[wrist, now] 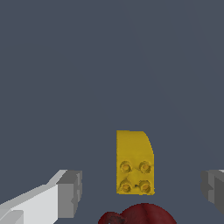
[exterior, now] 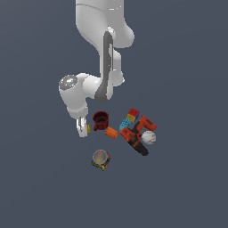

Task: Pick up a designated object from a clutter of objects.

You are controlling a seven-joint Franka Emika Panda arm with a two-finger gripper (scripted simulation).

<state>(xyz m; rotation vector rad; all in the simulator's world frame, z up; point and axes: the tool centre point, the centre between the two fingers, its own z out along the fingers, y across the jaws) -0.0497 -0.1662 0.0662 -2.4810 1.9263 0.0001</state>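
Yellow block (wrist: pixel 134 162) is lying on the floor between the gripper's (wrist: pixel 142 192) widely parted fingers (wrist: pixel 70 192), neither pad touching it, so nothing is being held. The gripper (exterior: pixel 83 129) is hanging low over it, presumably lining up a straddling grasp. Just beside the piece, the dark red cup (exterior: pixel 101 120) is crowding one side, with the orange cylinder (exterior: pixel 111 132) near

Yellow brick (wrist: pixel 133 162) with four studs; dark red cup (exterior: pixel 101 120); orange cylinder (exterior: pixel 111 132); orange-black drill (exterior: pixel 138 136); white baseball (exterior: pixel 148 137); grey-padded white pincer (wrist: pixel 142 192); slate-grey desk (exterior: pixel 40 178).
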